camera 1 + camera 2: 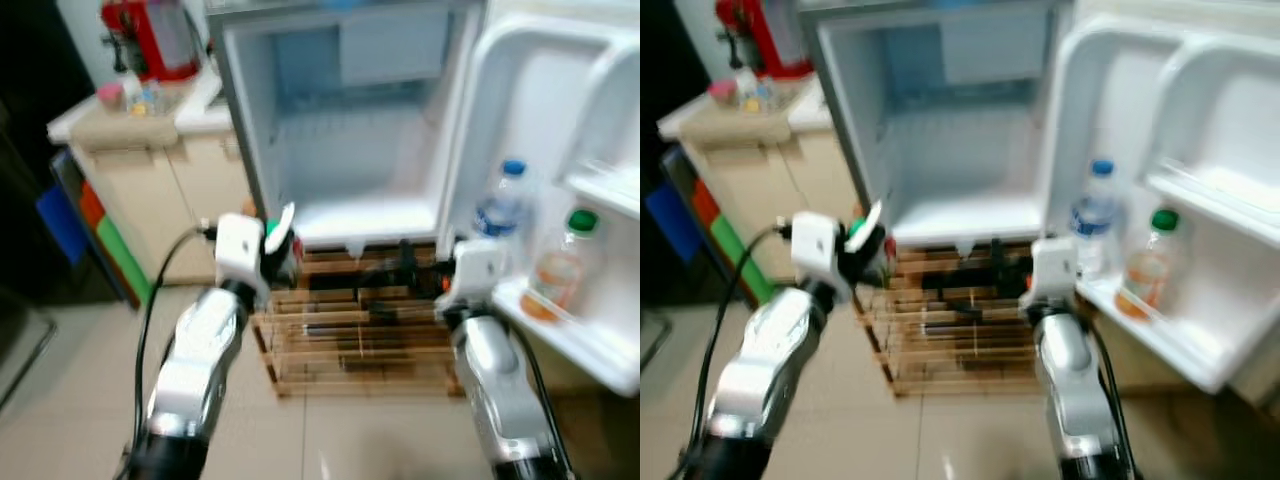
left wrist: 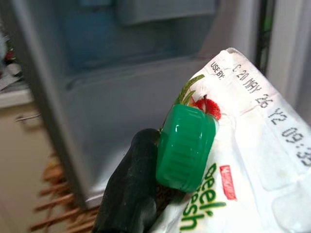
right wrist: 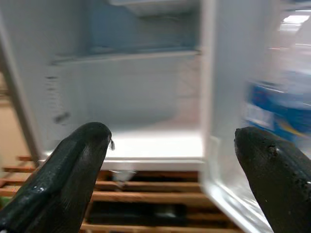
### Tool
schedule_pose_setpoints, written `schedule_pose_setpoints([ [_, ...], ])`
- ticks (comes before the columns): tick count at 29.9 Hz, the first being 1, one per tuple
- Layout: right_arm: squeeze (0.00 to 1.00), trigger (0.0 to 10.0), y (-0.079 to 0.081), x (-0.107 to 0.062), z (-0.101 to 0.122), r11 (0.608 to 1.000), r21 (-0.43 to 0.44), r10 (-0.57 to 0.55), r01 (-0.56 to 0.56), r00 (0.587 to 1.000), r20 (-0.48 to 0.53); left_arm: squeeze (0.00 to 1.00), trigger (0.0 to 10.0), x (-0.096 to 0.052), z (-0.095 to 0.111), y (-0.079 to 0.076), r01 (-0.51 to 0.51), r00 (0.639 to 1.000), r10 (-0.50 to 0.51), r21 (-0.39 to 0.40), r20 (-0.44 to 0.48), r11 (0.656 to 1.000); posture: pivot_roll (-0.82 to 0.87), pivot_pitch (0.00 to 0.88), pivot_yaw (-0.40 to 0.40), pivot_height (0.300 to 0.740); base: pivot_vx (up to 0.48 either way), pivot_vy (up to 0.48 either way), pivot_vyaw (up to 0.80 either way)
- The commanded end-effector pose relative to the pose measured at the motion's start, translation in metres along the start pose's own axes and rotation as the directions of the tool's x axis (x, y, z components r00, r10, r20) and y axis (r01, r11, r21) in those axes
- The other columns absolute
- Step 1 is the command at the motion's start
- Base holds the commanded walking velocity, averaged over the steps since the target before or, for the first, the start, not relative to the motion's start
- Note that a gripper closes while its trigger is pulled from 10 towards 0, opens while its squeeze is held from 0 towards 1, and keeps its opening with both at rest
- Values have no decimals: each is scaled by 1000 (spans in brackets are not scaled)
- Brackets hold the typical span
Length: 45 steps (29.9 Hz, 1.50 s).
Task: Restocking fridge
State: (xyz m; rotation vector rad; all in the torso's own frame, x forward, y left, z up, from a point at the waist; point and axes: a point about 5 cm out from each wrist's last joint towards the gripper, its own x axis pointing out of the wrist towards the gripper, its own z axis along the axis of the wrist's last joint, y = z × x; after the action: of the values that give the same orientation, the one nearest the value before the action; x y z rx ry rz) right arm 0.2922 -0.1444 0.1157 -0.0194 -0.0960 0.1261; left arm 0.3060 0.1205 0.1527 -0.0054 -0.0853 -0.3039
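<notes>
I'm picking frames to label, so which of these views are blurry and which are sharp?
Both eye views are motion-blurred, softening the fridge and door bottles. Left wrist view is sharp on the carton, fridge behind soft. Right wrist view is mildly blurred, worst at the bottle.

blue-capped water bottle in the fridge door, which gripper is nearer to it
Right. The right gripper hangs open just beside and below the water bottle on the door shelf. The left gripper, shut on a green-capped carton, is farther off, across the fridge opening.

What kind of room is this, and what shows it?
Probably a home kitchen: an open small fridge with bottles in its door, a counter with cupboards, and a red appliance on it.
</notes>
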Motion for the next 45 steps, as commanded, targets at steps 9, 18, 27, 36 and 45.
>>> schedule_pose_setpoints([
  [9, 0, 10000, -6, -27, -9, 998, 28, 57, -56, 998, -35, 0, 10000, -53, -19, 39, -186, 979, 190, 63, -67, 980, -121, 0, 102, 740, 0, 0, 0],
  [18, 0, 10000, -26, -72, -10, 994, -22, 104, -107, 990, -97, 0, 10000, -114, -3, 21, -192, 980, 193, 15, -51, 981, -100, 0, 62, 740, 0, 0, 0],
  [27, 0, 10000, -20, -56, -4, 993, -3, 120, -121, 989, -81, 0, 10000, -101, -3, 22, -205, 977, 204, -12, -59, 979, -90, 0, 48, 740, 300, 0, 249],
  [36, 0, 10000, -15, -41, 6, 994, -5, 112, -112, 993, -31, 0, 10000, -74, 8, 25, -128, 991, 130, 63, -32, 990, -89, 0, 51, 740, 480, 0, 451],
  [45, 0, 10000, -8, -30, 11, 994, 13, 111, -111, 994, 6, 0, 10000, -35, 31, 2, 100, 995, -101, 73, 22, 992, -101, 0, 58, 740, 480, 0, 0],
])
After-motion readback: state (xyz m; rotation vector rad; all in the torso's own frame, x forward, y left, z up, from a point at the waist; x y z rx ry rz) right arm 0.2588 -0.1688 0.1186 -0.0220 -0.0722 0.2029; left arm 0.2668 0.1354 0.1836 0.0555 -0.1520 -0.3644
